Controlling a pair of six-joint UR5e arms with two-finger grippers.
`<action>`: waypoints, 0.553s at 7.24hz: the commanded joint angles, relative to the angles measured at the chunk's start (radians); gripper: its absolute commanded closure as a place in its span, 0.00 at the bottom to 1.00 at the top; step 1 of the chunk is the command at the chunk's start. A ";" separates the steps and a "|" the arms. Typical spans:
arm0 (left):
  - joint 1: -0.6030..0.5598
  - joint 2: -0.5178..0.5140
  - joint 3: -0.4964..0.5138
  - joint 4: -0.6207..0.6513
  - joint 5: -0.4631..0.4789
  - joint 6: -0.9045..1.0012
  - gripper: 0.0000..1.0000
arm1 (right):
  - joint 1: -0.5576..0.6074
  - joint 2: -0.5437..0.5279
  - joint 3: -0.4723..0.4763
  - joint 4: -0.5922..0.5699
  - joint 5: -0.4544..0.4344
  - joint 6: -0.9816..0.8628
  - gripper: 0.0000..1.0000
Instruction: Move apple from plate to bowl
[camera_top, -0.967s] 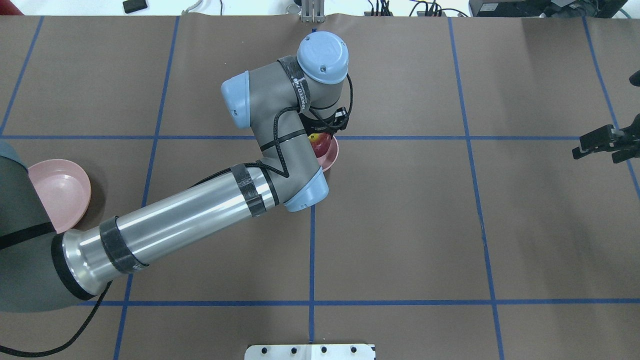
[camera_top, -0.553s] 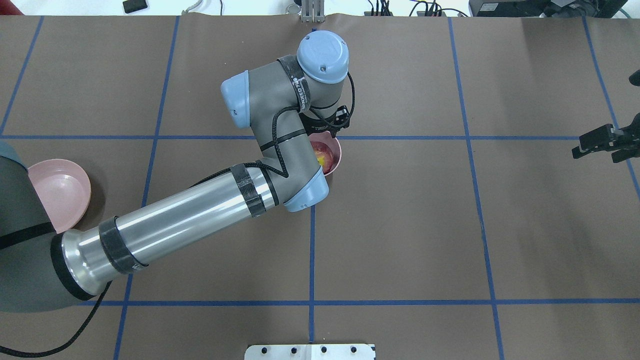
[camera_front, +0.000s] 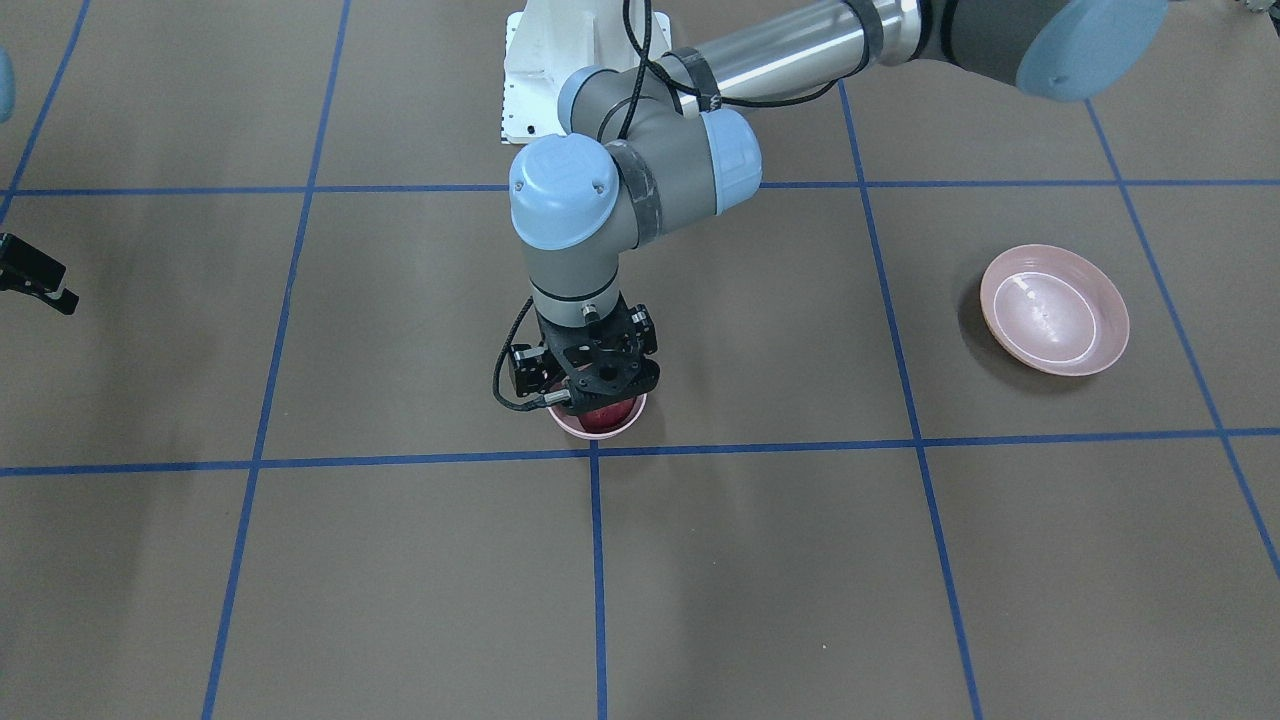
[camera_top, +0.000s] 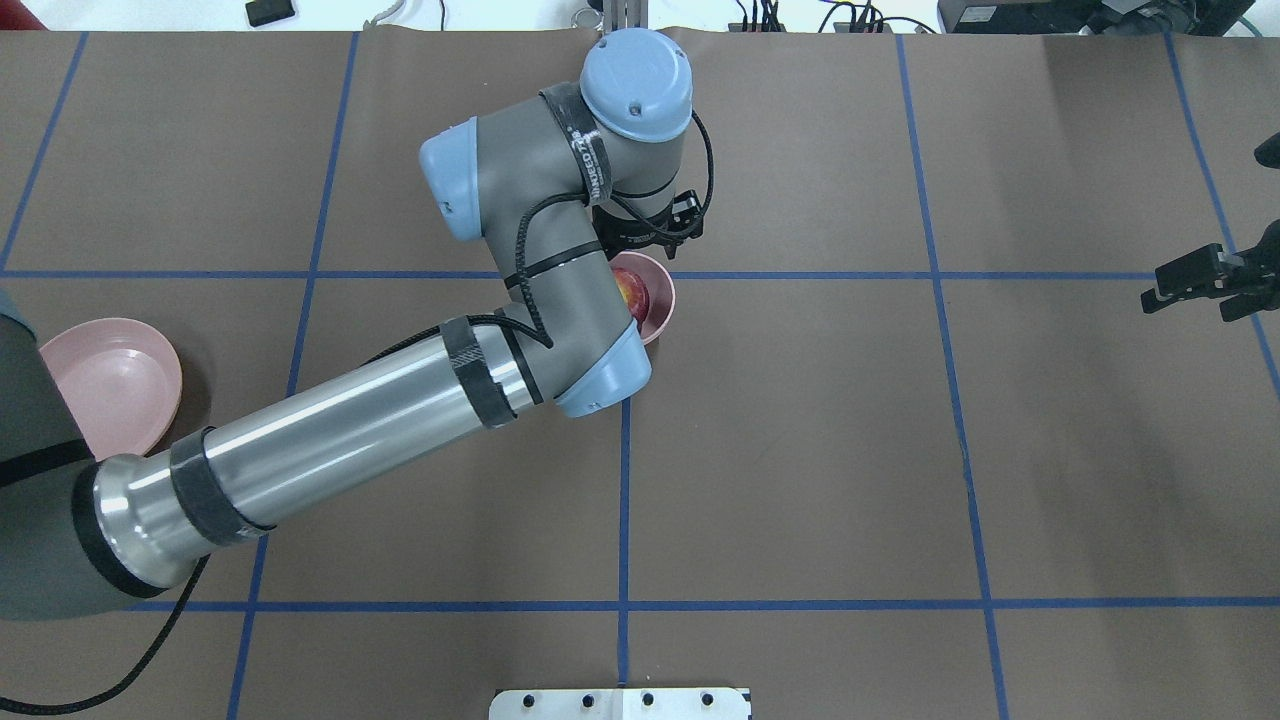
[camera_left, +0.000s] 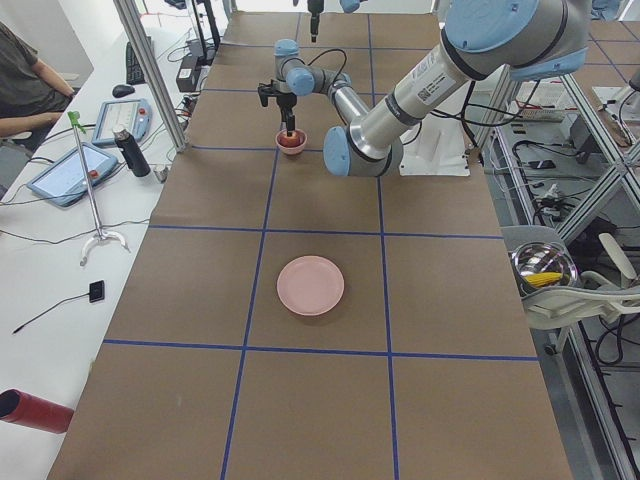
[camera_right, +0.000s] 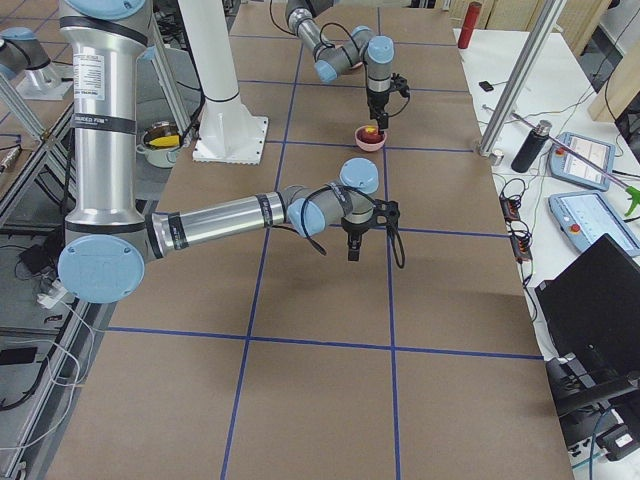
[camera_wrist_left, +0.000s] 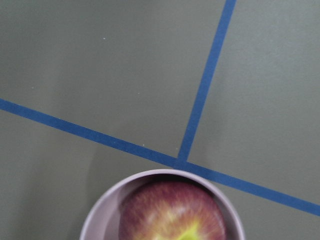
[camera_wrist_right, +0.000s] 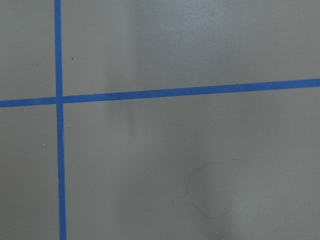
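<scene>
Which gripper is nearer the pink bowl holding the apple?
Left. The left gripper hangs right above the bowl and its apple; the right gripper is far off toward the table's right end.

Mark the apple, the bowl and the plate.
apple (camera_wrist_left: 170, 205), left wrist view, red skin.
bowl (camera_wrist_left: 106, 216), left wrist view, left inner wall.
plate (camera_front: 1054, 310), front-facing view, bare centre.

light: bright, even | shadows: soft | glare: plate (camera_front: 1054, 310) interior

A table (camera_top: 800, 480) covered in brown paper is showing blue tape lines (camera_top: 622, 500); a white side table (camera_left: 40, 280) is holding tablets (camera_left: 62, 172).
</scene>
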 joint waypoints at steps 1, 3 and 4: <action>-0.041 0.273 -0.428 0.200 -0.001 0.205 0.02 | 0.003 0.003 -0.009 0.001 -0.005 -0.002 0.00; -0.139 0.549 -0.714 0.210 -0.007 0.394 0.02 | 0.035 0.003 -0.017 0.003 -0.011 -0.012 0.00; -0.211 0.652 -0.764 0.205 -0.076 0.532 0.02 | 0.061 0.018 -0.046 0.006 -0.011 -0.015 0.00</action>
